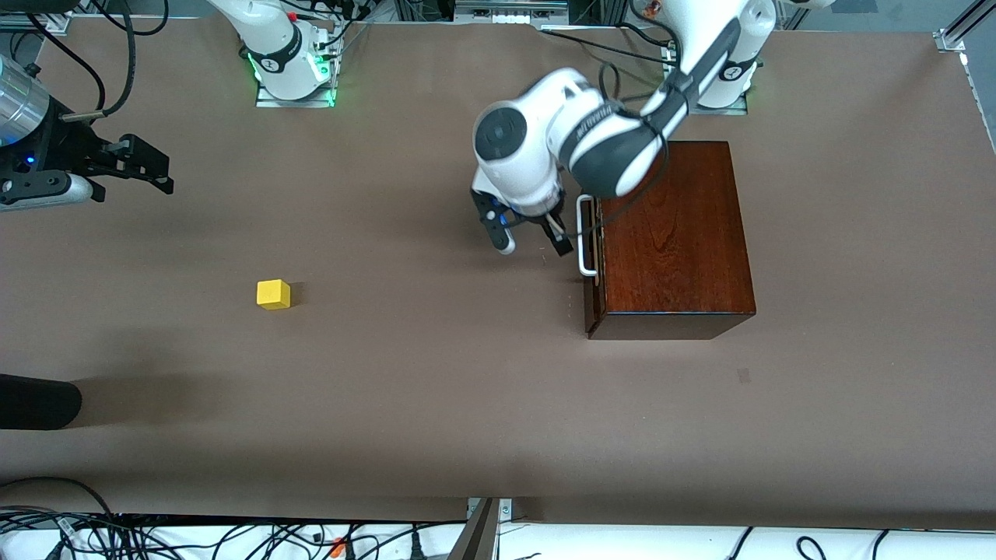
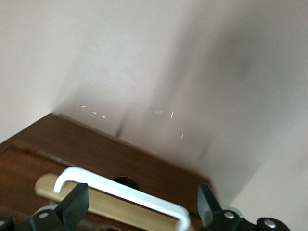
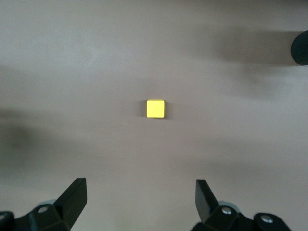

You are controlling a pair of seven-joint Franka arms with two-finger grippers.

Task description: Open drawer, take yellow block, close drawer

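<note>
The yellow block [image 1: 273, 294] lies in the open on the brown table, toward the right arm's end; the right wrist view shows the yellow block [image 3: 155, 109] too. My right gripper [image 1: 156, 165] hangs open and empty over that end; its own view shows the right gripper [image 3: 139, 192] well short of the block. The dark wooden box [image 1: 677, 233] stands toward the left arm's end. Its drawer [image 1: 594, 257] is almost flush, with a thin pale strip [image 2: 96, 202] by the white handle [image 1: 585, 235]. My left gripper [image 1: 533, 243] is open in front of the drawer, fingers wide and both in front of the handle [image 2: 120, 188], not touching.
A black rounded object [image 1: 39, 400] pokes in at the table's edge at the right arm's end, nearer the front camera than the block. Cables [image 1: 233, 537] run along the front edge below the table. Bare table lies between the block and the box.
</note>
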